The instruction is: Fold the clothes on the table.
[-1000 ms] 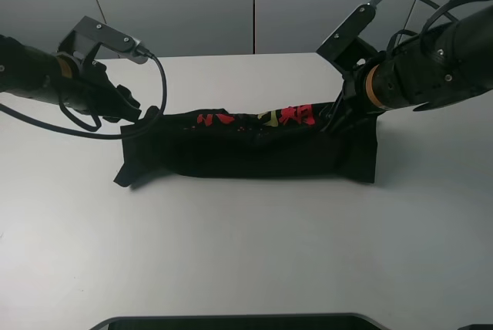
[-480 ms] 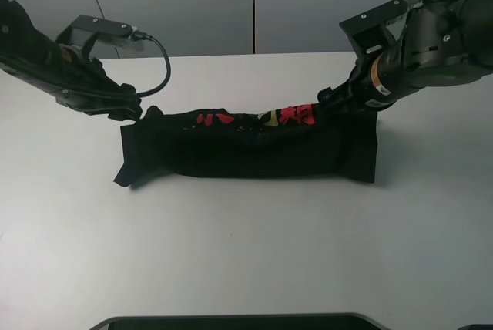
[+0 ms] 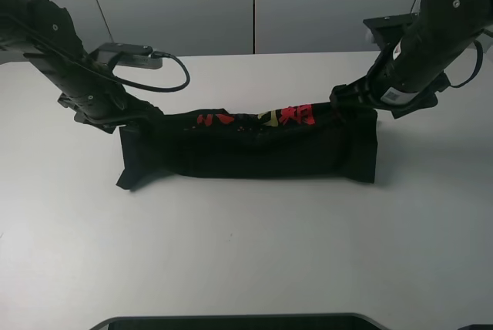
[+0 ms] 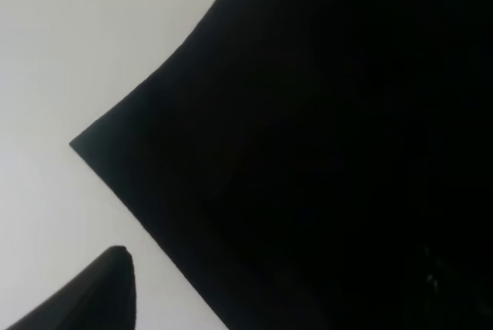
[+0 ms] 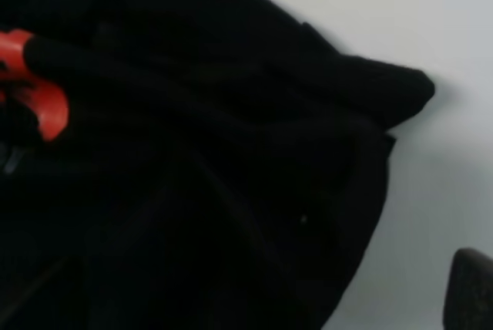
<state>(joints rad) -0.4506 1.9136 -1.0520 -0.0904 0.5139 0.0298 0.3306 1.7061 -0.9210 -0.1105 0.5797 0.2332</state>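
left claw (image 3: 142, 114) and right claw (image 3: 347, 97) hang released at either end of the folded black printed t-shirt (image 3: 254, 149) on the white counter (image 3: 246, 253); a fingertip catching the cloth could drag the fold open.

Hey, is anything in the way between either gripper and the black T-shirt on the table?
Nothing visible is. The left gripper and right gripper hang at opposite ends of the black T-shirt, and only the white table shows around it.
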